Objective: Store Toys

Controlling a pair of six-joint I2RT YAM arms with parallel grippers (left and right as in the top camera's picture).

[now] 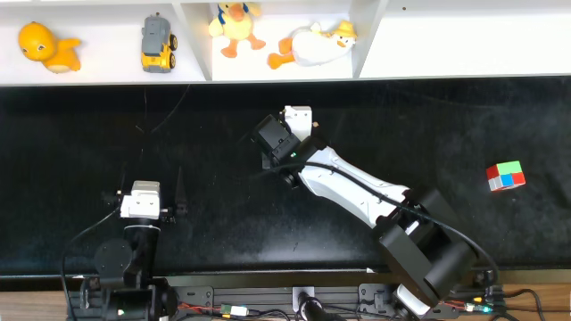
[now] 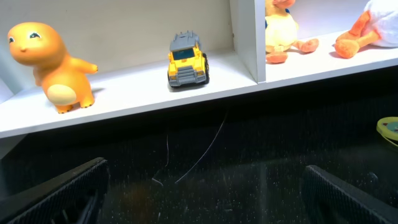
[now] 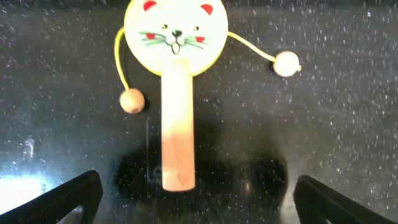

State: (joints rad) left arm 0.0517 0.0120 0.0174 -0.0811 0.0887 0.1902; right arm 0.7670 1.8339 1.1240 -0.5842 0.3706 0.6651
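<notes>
- The black table [image 1: 89, 134] runs the full width in front of me. A white shelf [image 1: 446, 76] lines its far edge, its front lip raised above the tabletop.
- In the shelf's left bay, an orange figure [image 1: 46, 45] and a yellow truck [image 1: 158, 45] stand well apart. Past a divider [image 2: 245, 37], a duck plush [image 1: 236, 25] sits just beside a white plush [image 1: 317, 45] lying on its side.
- A colour cube [image 1: 506, 176] sits alone near the table's right edge, with a broad stretch of black top between it and the right arm.
- The rattle drum [image 3: 177, 37], cat-faced, lies flat on the table near the middle, with its wooden handle [image 3: 177, 124] pointing back at the right gripper [image 3: 198, 186].
- Its two beads rest on the tabletop, one [image 3: 132, 101] close beside the handle, the other [image 3: 286, 63] farther out on the opposite side.
- The right gripper is released and spread wide, one finger on each side of the handle's end and neither touching it.
- The left gripper [image 2: 205, 167] is also released and grasps nothing. It is raised well over the table near its own base, facing the shelf.
- From above, the right arm's wrist covers the drum.
- In the left wrist view, a yellow-green disc [image 2: 388, 129] is cut off at the frame's edge. It may be the drum's head, though I can't be sure.
- The tops of both plush toys are cropped there too.
</notes>
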